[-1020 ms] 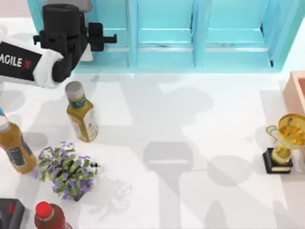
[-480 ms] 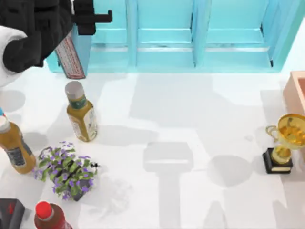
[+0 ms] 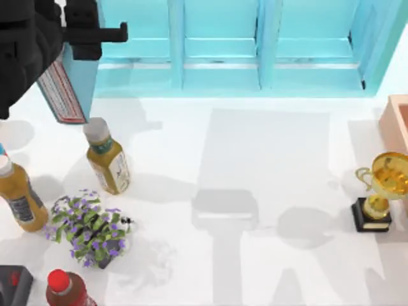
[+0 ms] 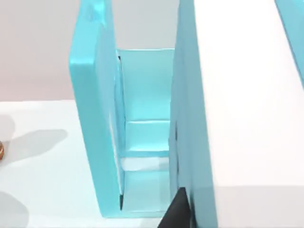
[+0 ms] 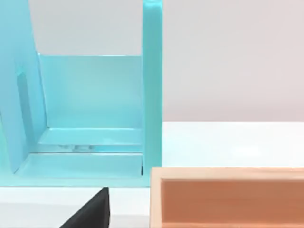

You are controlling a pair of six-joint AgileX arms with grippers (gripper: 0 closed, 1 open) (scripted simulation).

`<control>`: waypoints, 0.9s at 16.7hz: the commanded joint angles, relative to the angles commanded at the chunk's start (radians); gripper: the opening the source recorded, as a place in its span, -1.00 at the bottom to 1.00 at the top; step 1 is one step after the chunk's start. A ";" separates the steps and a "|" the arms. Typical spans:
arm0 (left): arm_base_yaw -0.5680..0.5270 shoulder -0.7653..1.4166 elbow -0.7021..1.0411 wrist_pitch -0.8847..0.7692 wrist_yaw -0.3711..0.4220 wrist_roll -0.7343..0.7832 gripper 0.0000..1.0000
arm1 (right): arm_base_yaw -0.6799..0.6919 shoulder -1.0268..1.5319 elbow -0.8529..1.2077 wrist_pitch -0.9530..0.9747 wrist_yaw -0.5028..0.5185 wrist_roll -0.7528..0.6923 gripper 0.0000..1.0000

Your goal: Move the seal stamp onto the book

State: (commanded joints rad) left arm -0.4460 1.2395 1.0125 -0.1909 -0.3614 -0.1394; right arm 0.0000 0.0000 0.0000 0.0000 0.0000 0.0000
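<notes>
The book (image 3: 67,89) is a thick teal hardcover with red-and-white striped page edges. It hangs upright at the table's far left, in front of the shelf's left end. My left gripper (image 3: 76,44) is above it and shut on its top. In the left wrist view, the book's teal cover (image 4: 190,118) and white page edges (image 4: 247,95) stand close up. The seal stamp is out of view. A dark edge of my right gripper (image 5: 90,211) shows in the right wrist view, facing the shelf's right end.
A teal shelf unit (image 3: 255,57) spans the back. A green-tea bottle (image 3: 107,159), an amber bottle (image 3: 19,197), a purple flower plant (image 3: 89,226) and a red-capped bottle (image 3: 64,287) crowd the left. A gold trophy (image 3: 379,191) and a tan box (image 3: 398,121) stand at the right.
My left arm has drawn the book out of the shelf's left compartment, toward the left and front. The green-tea bottle's top has shifted slightly.
</notes>
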 joint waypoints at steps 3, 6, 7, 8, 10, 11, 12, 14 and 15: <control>0.005 0.006 -0.001 0.001 0.001 0.002 -1.00 | 0.000 0.000 0.000 0.000 0.000 0.000 1.00; 0.001 0.008 0.002 0.024 -0.021 -0.028 -1.00 | 0.000 0.000 0.000 0.000 0.000 0.000 1.00; -0.005 0.009 0.001 0.048 -0.039 -0.059 -1.00 | 0.000 0.000 0.000 0.000 0.000 0.000 1.00; -0.014 0.010 -0.001 0.080 -0.061 -0.099 -1.00 | 0.000 0.000 0.000 0.000 0.000 0.000 1.00; -0.038 0.015 -0.009 0.170 -0.117 -0.210 -1.00 | 0.000 0.000 0.000 0.000 0.000 0.000 1.00; -0.053 0.021 -0.014 0.222 -0.150 -0.279 -1.00 | 0.000 0.000 0.000 0.000 0.000 0.000 1.00; -0.071 0.029 -0.021 0.273 -0.184 -0.358 -1.00 | 0.000 0.000 0.000 0.000 0.000 0.000 1.00; -0.113 0.053 -0.038 0.378 -0.253 -0.525 -1.00 | 0.000 0.000 0.000 0.000 0.000 0.000 1.00; -0.136 0.069 -0.049 0.430 -0.288 -0.609 -1.00 | 0.000 0.000 0.000 0.000 0.000 0.000 1.00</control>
State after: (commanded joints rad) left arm -0.5823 1.3084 0.9639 0.2386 -0.6489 -0.7482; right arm 0.0000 0.0000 0.0000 0.0000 0.0000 0.0000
